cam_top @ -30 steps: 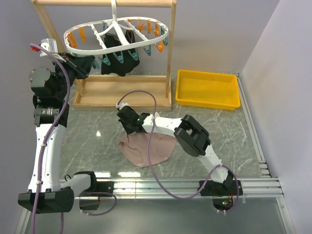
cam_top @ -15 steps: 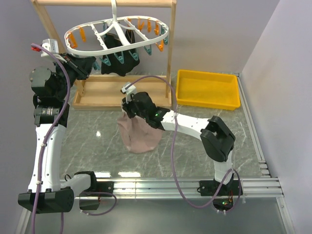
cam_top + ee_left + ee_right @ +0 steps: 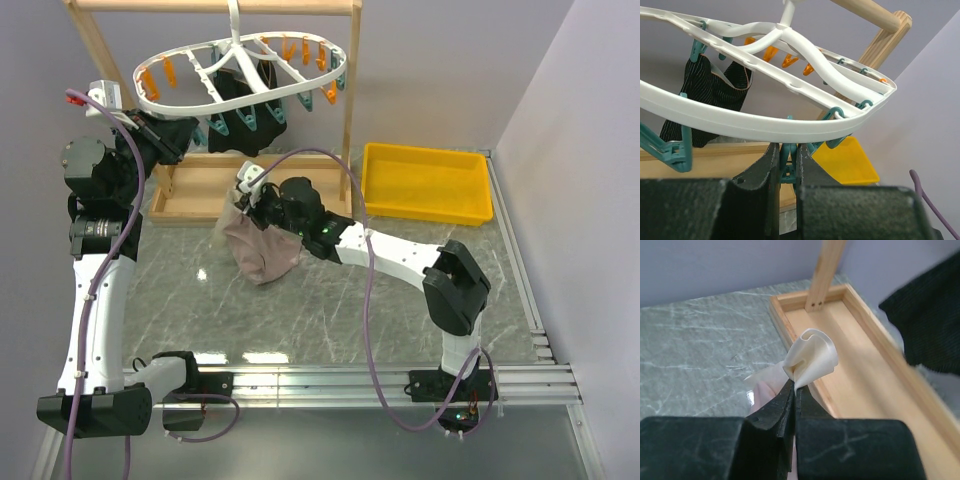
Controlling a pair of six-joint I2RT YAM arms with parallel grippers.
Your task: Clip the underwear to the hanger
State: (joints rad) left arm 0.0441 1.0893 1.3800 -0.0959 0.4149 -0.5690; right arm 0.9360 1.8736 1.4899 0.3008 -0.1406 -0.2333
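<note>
Your right end effector, clamped on the waistband of the underwear, hangs it near the worktop's far edge. The hanger lies above and leftward, its teal clothespin pinched by your left end effector.

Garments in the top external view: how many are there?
2. The underwear hangs pinched in the right fingers; a black garment hangs clipped under the hanger. Others may hide behind it.

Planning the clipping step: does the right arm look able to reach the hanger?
Probably yes: the right gripper, holding the underwear, is raised just short of the hanger, with nothing between.
</note>
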